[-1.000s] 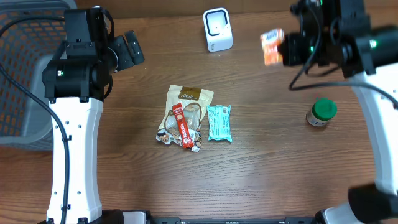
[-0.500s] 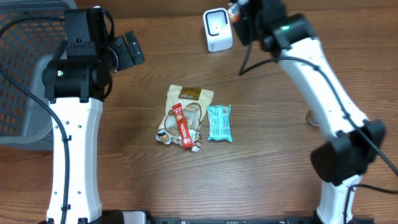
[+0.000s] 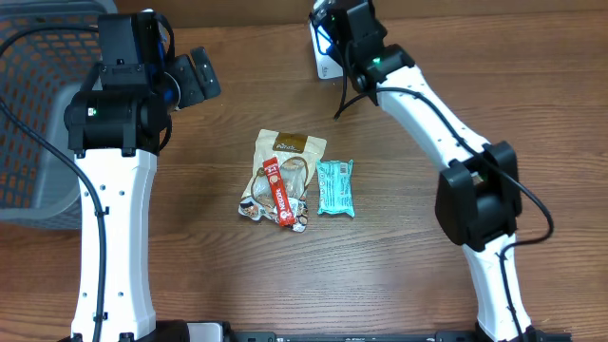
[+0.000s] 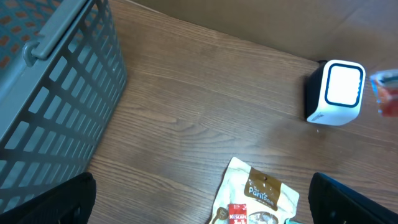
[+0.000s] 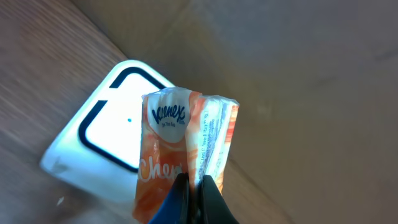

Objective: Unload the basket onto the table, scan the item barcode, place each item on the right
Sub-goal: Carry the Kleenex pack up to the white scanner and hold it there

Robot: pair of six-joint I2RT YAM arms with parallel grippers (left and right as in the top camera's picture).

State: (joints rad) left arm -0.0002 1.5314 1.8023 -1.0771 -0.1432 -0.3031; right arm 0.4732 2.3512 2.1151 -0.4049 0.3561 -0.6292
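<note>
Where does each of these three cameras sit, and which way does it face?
Overhead: fixed above the table, looking straight down at snack packets and a basket; both arms show.
Left wrist: rides the left arm, looking across the table toward the scanner; the open left hand shows as dark fingertips at the bottom corners.
Right wrist: rides the right arm, looking past the shut right hand at the tissue pack it grips.
Shared: both wrist views show the scanner and the tissue pack.

1. scanner (image 5: 112,127): little white box with a dark rounded-square outline around its pale window, standing upright.
2. Kleenex pack (image 5: 180,143): small orange-and-white tissue pack, held upright by its bottom edge, logo at the top, right in front of the scanner window.
</note>
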